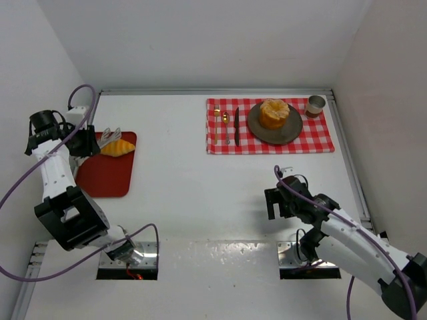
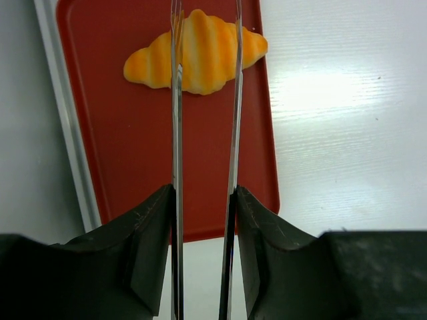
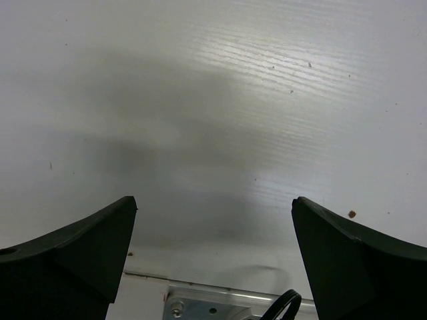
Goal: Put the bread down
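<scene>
White table (image 1: 187,193) is being shared: croissant (image 2: 196,51) is lying under left gripper (image 2: 205,40) tongs on the red tray (image 2: 120,147); right gripper (image 3: 213,220) is being held spread wide.

The top view looks down from behind both arms; it shares the croissant (image 2: 197,52) with the close left wrist view.
</scene>
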Tool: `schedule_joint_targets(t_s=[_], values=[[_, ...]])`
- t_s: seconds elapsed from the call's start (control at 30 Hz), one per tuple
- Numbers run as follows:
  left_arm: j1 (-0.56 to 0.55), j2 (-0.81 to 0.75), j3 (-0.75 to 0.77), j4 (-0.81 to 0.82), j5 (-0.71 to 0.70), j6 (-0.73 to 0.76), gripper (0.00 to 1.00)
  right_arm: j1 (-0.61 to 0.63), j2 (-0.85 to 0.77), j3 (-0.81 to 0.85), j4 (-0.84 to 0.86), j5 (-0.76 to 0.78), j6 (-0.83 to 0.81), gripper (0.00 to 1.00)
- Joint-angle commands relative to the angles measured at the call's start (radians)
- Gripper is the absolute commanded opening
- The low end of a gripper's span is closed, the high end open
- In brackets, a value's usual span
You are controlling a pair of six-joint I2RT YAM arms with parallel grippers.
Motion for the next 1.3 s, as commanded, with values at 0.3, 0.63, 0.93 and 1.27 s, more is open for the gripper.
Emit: schedule_joint_targets(t_s=[0.3, 0.63, 0.93, 1.27], values=[[-0.018, 0.082, -0.027, 0.064, -0.037, -0.018, 0.46, 0.0, -0.098, -0.08, 0.014, 0.006, 0.066, 0.99], [-0.06, 0.037, -0.061, 0.048, -0.131, -0.018, 0.46, 0.0, -0.059, -0.048, 0.026, 0.004, 0.043, 0.99], [-0.06, 0.005, 0.017, -0.006, -0.111, 0.01, 0.53, -0.001, -0.04, -0.043, 0.037, 0.001, 0.029, 0.99], [-0.06, 0.1, 0.087, -0.037, -0.134, 0.06, 0.57, 0.002, -0.068, -0.061, 0.028, 0.003, 0.032, 0.99]])
